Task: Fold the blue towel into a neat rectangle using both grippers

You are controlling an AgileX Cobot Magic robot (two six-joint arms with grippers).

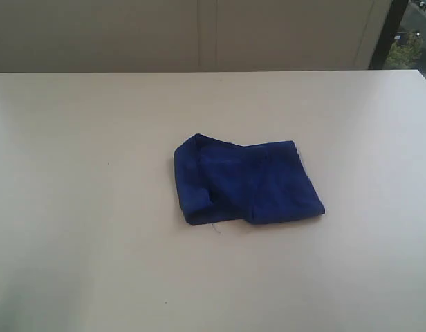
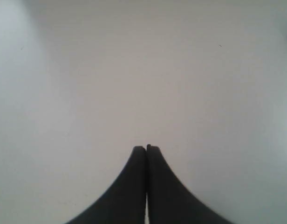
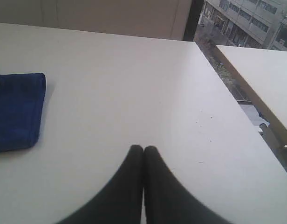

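The blue towel (image 1: pixel 244 183) lies folded in a rough, uneven bundle near the middle of the white table (image 1: pixel 95 207), with one flap sticking out at its far left corner and a loose thread at its near edge. Neither arm shows in the exterior view. My left gripper (image 2: pixel 146 148) is shut with nothing in it, over bare table, and the towel is out of its view. Shut and holding nothing as well, my right gripper (image 3: pixel 143 148) hangs above the table with the blue towel (image 3: pixel 15 112) well off to one side.
The table's (image 3: pixel 134 70) right edge shows in the right wrist view, with a drop beyond it and a second white table (image 3: pixel 260 79) across the gap. A pale wall (image 1: pixel 199 34) runs behind the table, and a window (image 1: pixel 410 34) sits at the far right.
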